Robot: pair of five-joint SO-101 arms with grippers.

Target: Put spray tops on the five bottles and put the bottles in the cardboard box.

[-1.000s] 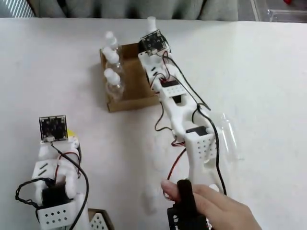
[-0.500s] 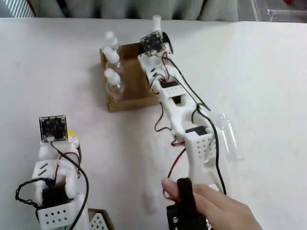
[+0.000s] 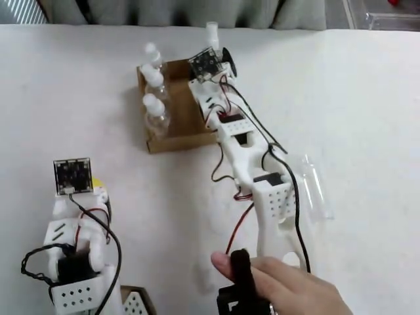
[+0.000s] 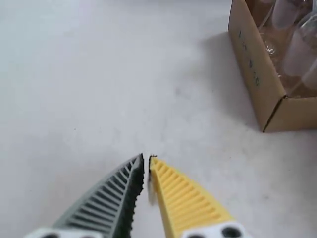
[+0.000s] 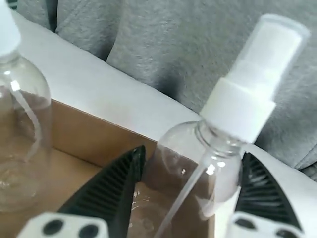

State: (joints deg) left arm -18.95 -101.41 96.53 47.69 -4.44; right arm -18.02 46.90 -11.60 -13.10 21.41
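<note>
Right gripper (image 5: 193, 153) has its black jaws closed on the sides of a clear bottle (image 5: 181, 168) that already carries its white spray top (image 5: 250, 79). In the high view it holds the bottle roughly upright at the 1 o'clock corner of the cardboard box (image 3: 180, 143), with the top poking up past the far wall. Whether the bottle's base rests on the box floor I cannot tell. Three capped bottles (image 3: 155, 105) stand in a row along the box's 9 o'clock wall. Left gripper (image 4: 147, 159), at about 8 o'clock on the table (image 3: 367, 98), has its grey and yellow jaws pressed together on nothing, with the box off at its 1 o'clock. By my reading, three bottles are done and the fourth is close, needing only to be let go inside. The fifth bottle (image 3: 316, 187) lies on its side on the table at 4 o'clock from the box, beside the right arm; it looks uncapped, so it probably wants a top and then boxing
</note>
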